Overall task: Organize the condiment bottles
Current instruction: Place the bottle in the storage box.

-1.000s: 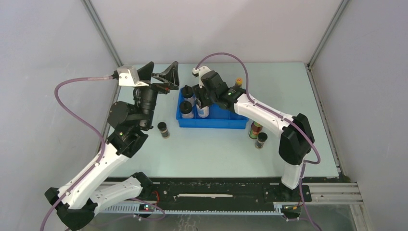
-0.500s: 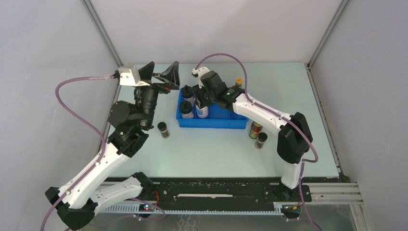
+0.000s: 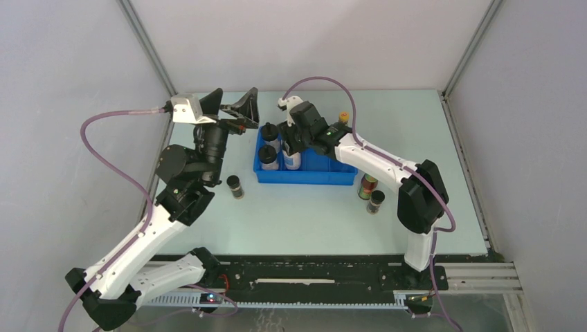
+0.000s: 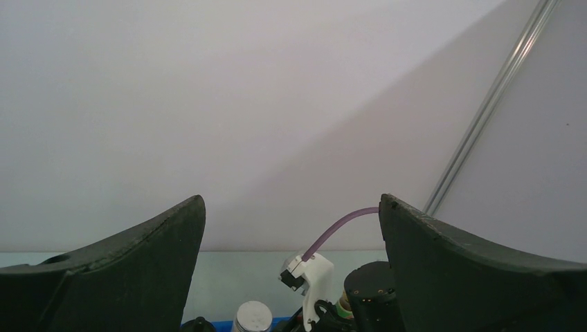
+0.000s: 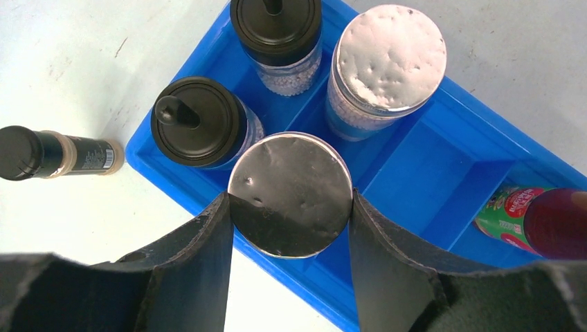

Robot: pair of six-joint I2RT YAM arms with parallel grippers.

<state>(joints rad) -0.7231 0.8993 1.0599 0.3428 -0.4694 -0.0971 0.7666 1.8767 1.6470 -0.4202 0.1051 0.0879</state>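
Observation:
My right gripper [image 5: 287, 198] is shut on a clear white-lidded bottle [image 5: 291, 173], upright in the blue tray [image 5: 422, 173] at its near side. In the tray beside it stand a second white-lidded bottle [image 5: 387, 59] and two black knob-capped bottles [image 5: 201, 124] [image 5: 275, 28]. A short dark black-lidded bottle [image 3: 235, 186] stands on the table left of the tray. Another short dark bottle [image 3: 376, 200] and a red-green-labelled bottle [image 3: 367, 185] stand to its right. An orange-capped bottle [image 3: 342, 117] is at the tray's far side; whether it stands inside, I cannot tell. My left gripper [image 3: 232, 104] hangs open and empty, raised left of the tray.
Grey enclosure walls [image 3: 69, 104] close in the table on three sides. The tray's right compartments [image 3: 332, 169] hold another bottle with a red-green label. My right arm [image 3: 381, 166] reaches across the tray's right end. The arm bases stand along the near rail [image 3: 311, 280].
The right arm has edged slightly to the left with the bottle still in its grip. The left arm has not moved.

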